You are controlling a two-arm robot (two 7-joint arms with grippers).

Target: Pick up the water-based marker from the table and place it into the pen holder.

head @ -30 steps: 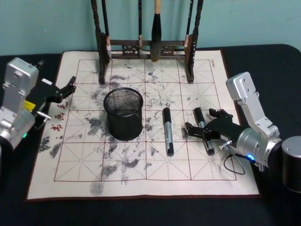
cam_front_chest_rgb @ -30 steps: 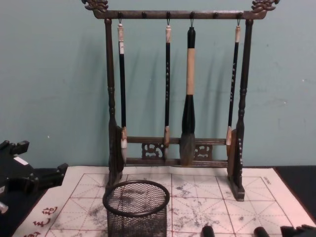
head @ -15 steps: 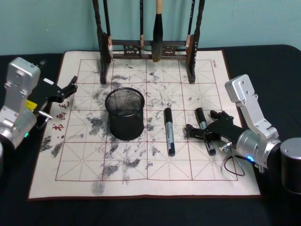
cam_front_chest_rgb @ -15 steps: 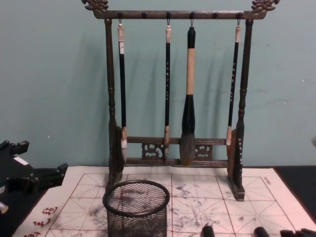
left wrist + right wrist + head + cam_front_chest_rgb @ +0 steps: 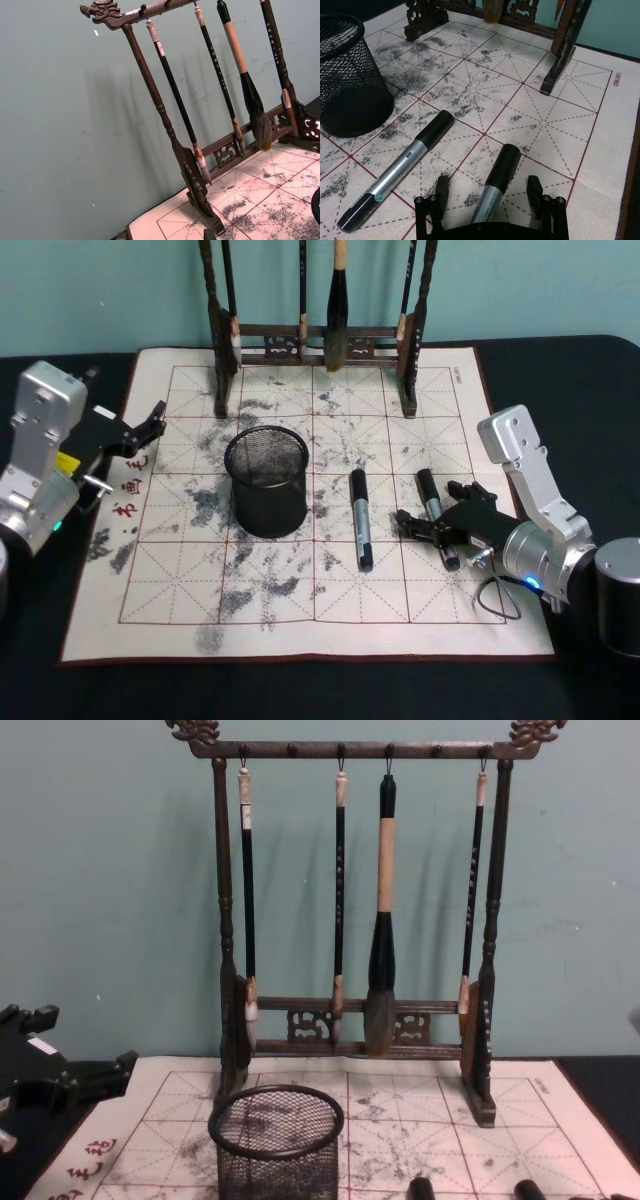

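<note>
Right wrist view: reached low over the mat [image 5: 545, 115] with right gripper [image 5: 487, 187], jaws wide astride the marker [image 5: 502, 162] flat there, right of the pen holder [image 5: 350, 75], gripping nothing. Held left gripper [image 5: 150, 425] agape at mat's left edge.

I count two markers, left marker [image 5: 360, 519] and right marker [image 5: 436, 517], one pen holder [image 5: 268, 508], one brush rack [image 5: 225, 920], four hanging brushes [image 5: 385, 900], one gridded mat [image 5: 420, 592] on the surface [image 5: 565, 375].

Black wire-mesh metal pen holder [image 5: 268, 512], dark carved wooden brush rack [image 5: 350, 749], ink-stained paper mat [image 5: 180, 585], matt black tablecloth [image 5: 565, 375]
</note>
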